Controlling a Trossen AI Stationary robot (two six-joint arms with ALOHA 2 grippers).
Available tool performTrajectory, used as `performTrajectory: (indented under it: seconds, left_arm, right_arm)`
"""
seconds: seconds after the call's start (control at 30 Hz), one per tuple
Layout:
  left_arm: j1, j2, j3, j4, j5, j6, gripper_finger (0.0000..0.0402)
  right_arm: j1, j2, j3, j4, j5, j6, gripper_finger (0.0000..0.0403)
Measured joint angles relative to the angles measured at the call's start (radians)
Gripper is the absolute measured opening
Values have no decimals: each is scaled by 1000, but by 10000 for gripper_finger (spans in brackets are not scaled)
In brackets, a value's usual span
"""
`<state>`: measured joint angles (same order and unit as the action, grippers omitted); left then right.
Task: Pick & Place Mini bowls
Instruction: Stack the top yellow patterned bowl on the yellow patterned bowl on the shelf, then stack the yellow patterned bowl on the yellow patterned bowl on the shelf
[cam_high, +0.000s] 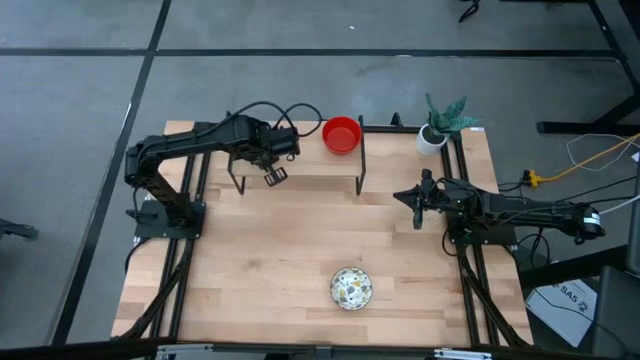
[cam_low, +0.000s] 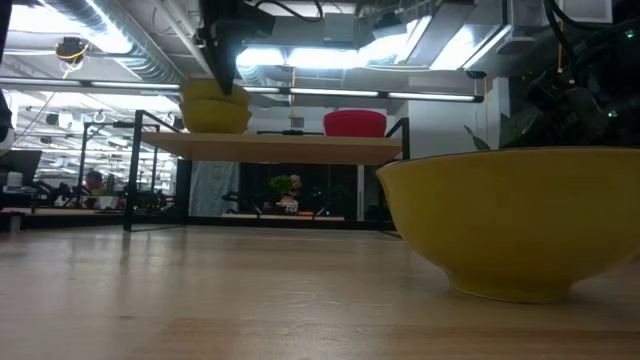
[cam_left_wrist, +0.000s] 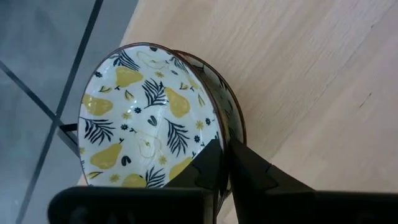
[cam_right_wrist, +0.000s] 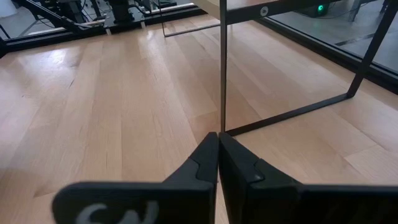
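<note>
A white mini bowl with a yellow pear and dark leaf pattern (cam_left_wrist: 143, 118) is in my left gripper (cam_left_wrist: 222, 155) at the left end of the raised wooden shelf (cam_low: 290, 147). In the low view its yellow outside (cam_low: 215, 108) shows below that gripper (cam_low: 225, 72). My left arm (cam_high: 262, 145) hides it from above. A red mini bowl (cam_high: 341, 134) stands on the shelf's right part. Another patterned mini bowl (cam_high: 351, 288) rests on its base near the table's near edge. My right gripper (cam_high: 417, 205) is shut and hovers over bare table by the shelf's right leg. My left gripper pinches the patterned bowl's rim (cam_left_wrist: 219, 138), one finger inside the bowl and one finger (cam_left_wrist: 249, 168) outside its wall. The fingers come down from above. The bowl sits low at shelf height, somewhat tilted; whether its base rests on the shelf I cannot tell.
A white pot with a green plant (cam_high: 440, 125) stands at the table's far right corner. The shelf's thin black legs (cam_right_wrist: 222, 68) stand just ahead of my right gripper. Open wood lies between the shelf and the near bowl (cam_low: 510, 220).
</note>
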<state>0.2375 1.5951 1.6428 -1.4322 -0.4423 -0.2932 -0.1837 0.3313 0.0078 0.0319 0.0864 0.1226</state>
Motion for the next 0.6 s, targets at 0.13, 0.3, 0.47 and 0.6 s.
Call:
performTrajectory:
  seconds: [0.13,0.3,0.47,0.6]
  left_arm:
    - [0,0,0,0,0,-4,28]
    - [0,0,0,0,14,-7,50]
    - [0,0,0,0,15,-8,85]
    - [0,0,0,0,15,-11,115]
  right_arm:
    - [0,0,0,0,0,0,14]
    - [0,0,0,0,0,0,14]
    - [0,0,0,0,0,0,14]
    - [0,0,0,0,0,0,14]
